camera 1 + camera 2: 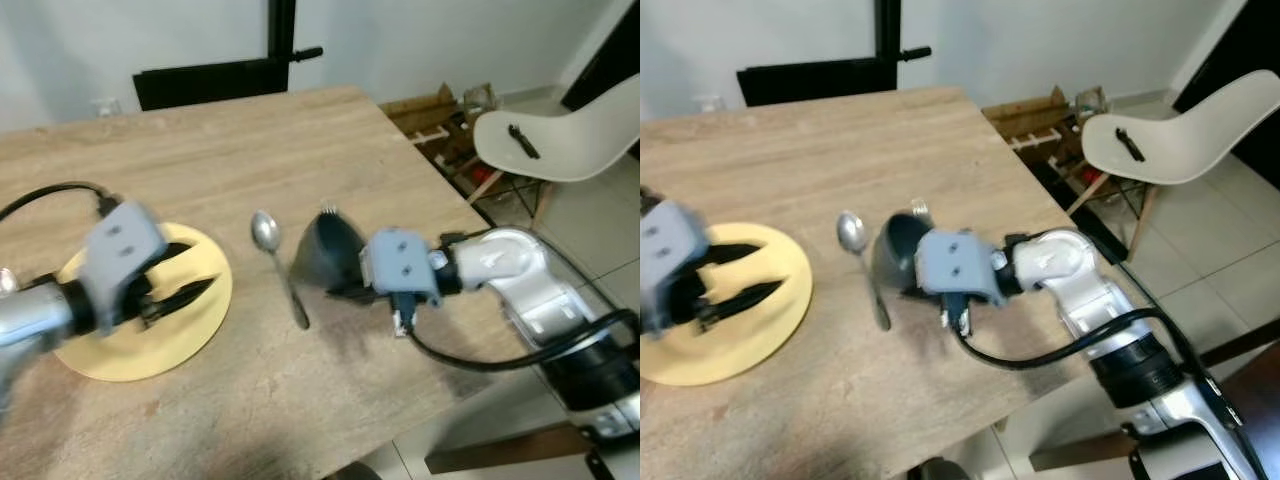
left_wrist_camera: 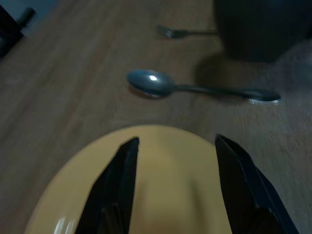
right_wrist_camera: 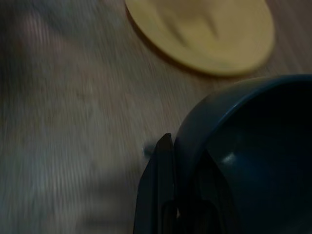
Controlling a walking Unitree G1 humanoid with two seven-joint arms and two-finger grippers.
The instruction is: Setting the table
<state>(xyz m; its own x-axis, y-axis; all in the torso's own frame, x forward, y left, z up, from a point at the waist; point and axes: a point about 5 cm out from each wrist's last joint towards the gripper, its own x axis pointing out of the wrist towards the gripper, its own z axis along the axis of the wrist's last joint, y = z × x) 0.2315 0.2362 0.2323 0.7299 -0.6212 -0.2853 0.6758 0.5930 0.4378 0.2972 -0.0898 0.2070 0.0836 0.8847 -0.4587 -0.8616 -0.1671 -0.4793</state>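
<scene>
Wooden table (image 1: 300, 150), white chair (image 1: 560, 135) beyond. Right gripper (image 1: 345, 285) pinches tilted dark bowl (image 1: 325, 255) by its rim, just right of spoon (image 1: 277, 262). Left gripper (image 1: 185, 290) over yellow plate (image 1: 150, 345), fingers (image 2: 122, 180) spread (fork (image 2: 183, 32) behind bowl).

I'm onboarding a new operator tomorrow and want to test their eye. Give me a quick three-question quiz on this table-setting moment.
1. True or false: the right gripper holds the dark bowl tilted on its side.
2. What lies on the table between the yellow plate and the bowl?
A. a knife
B. a spoon
C. a cup
3. Fill in: the left gripper hovers with its fingers open over the ______.

Key: 1 true; 2 B; 3 yellow plate.
</scene>
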